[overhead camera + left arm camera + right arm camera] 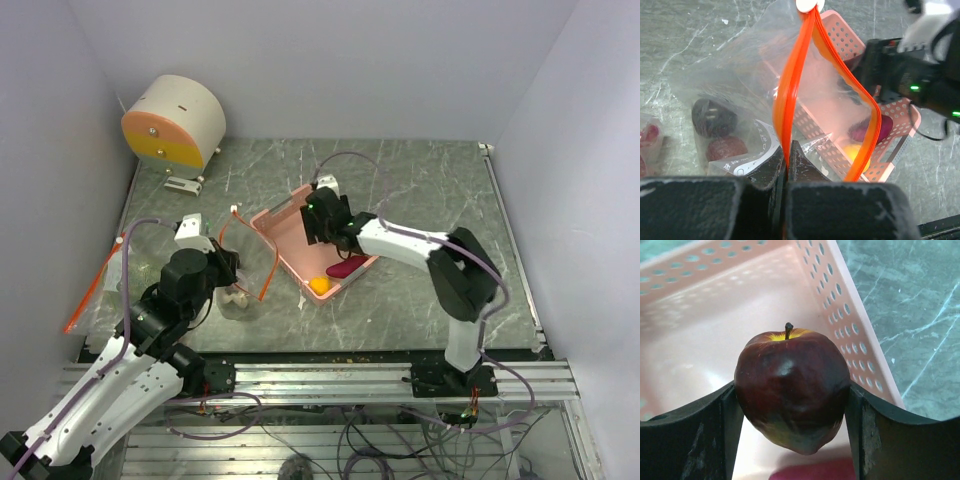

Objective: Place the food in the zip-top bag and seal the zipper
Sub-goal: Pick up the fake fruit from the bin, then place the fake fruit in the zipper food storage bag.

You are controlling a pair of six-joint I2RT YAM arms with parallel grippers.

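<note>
The grey-green marbled table [420, 190] carries a pink lattice basket [292, 243] near its centre, a clear zip-top bag [238, 300] at eight o'clock, and a white-and-orange drum [175, 120] at eleven o'clock.

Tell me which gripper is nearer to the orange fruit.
Right. The right gripper, holding an apple, is over the pink basket with the orange fruit; the left gripper is outside it, pinching the zipper.

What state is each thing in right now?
Crinkly clear plastic zip-top bag: mouth open.
Orange-red zipper strip: unsealed, pinched in the shut left jaws.
Dark red toy apple: gripped between the right jaws.
Pink perforated plastic basket: holds an orange fruit and a magenta piece.
</note>
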